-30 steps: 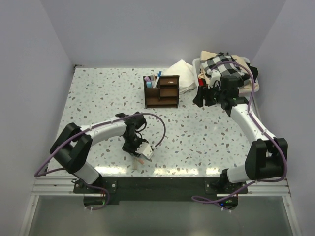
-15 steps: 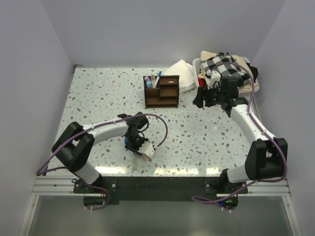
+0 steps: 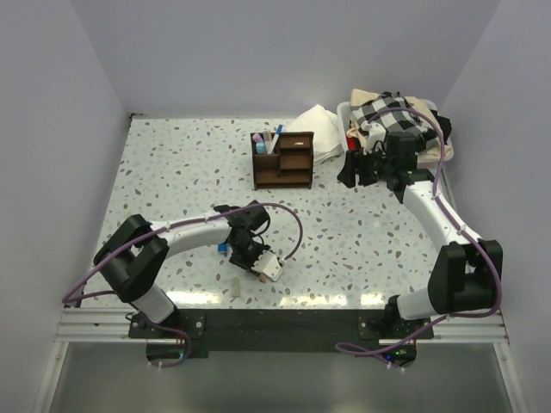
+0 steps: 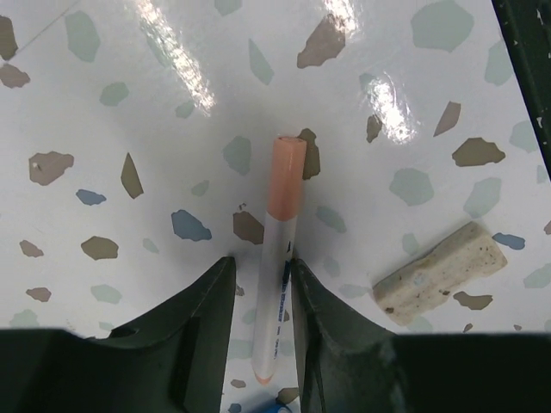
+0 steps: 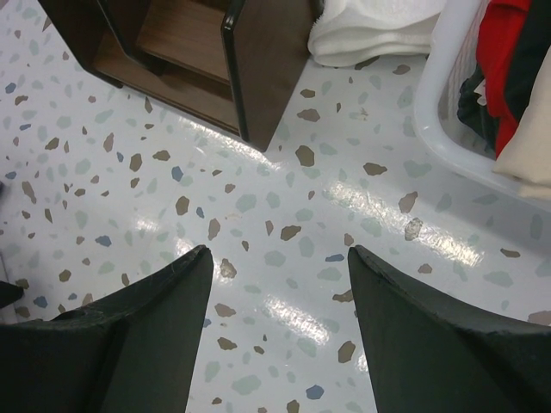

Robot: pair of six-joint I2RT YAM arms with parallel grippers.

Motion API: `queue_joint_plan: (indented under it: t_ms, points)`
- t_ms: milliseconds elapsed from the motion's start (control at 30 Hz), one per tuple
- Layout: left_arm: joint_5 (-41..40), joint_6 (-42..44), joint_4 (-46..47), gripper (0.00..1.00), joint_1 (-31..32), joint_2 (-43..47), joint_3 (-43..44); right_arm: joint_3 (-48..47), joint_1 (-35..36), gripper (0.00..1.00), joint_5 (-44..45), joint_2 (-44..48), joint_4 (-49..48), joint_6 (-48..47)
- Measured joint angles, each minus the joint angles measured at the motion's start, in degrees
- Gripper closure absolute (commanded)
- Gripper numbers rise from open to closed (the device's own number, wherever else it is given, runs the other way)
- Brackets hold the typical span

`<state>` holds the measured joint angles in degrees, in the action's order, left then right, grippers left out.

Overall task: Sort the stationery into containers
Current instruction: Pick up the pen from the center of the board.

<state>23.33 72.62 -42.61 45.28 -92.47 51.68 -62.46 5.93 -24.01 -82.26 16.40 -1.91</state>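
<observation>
Near edge, left of centre: your left gripper [image 4: 258, 262] straddled the white marker with orange cap [image 4: 277, 249], barrel along the fingers, cap pointing away. Jaws narrow, glossy terrazzo desk [image 4: 129, 103] showing on one side, so likely unclamped. A speckled beige stub [image 4: 439, 274] lay just beside. Toward the far edge sat the dark brown wooden organizer [image 3: 282, 163]; right gripper [image 5: 280, 258] near it, jaws wide, empty.

White terrazzo-speckled table [image 3: 172, 172]. Directly on it:
- dark wooden organizer [image 3: 282, 163], rear centre
- folded white cloth [image 3: 320, 129], just right of the organizer
- white plastic bin [image 5: 448, 112], rear right
- beige eraser [image 4: 439, 273], front left, near an orange-capped marker [image 4: 280, 258]; marker's contact with the surface unclear
</observation>
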Motion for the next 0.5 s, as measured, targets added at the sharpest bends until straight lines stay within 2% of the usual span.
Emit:
queue_joint_plan:
  t_ms: [200, 300, 467, 500]
  points:
    - [0.04, -3.34, 2.84, 0.65, 1.9, -0.5, 0.02, 0.0, 0.0, 0.32, 0.0, 0.0, 0.11, 0.0]
    - [0.07, -5.66, 4.11, 0.7, 2.73, -0.9, 0.24, 0.0, 0.0, 0.32, 0.0, -0.24, 0.07, 0.02]
    - [1.09, -8.52, 6.36, 0.91, 3.85, -1.9, 0.96, 0.0, 0.0, 0.32, 0.0, -1.2, 0.02, 0.04]
    - [1.44, -8.83, 6.73, 0.98, 3.93, -2.19, 1.25, 0.0, 0.0, 0.32, 0.0, -1.36, 0.0, 0.04]
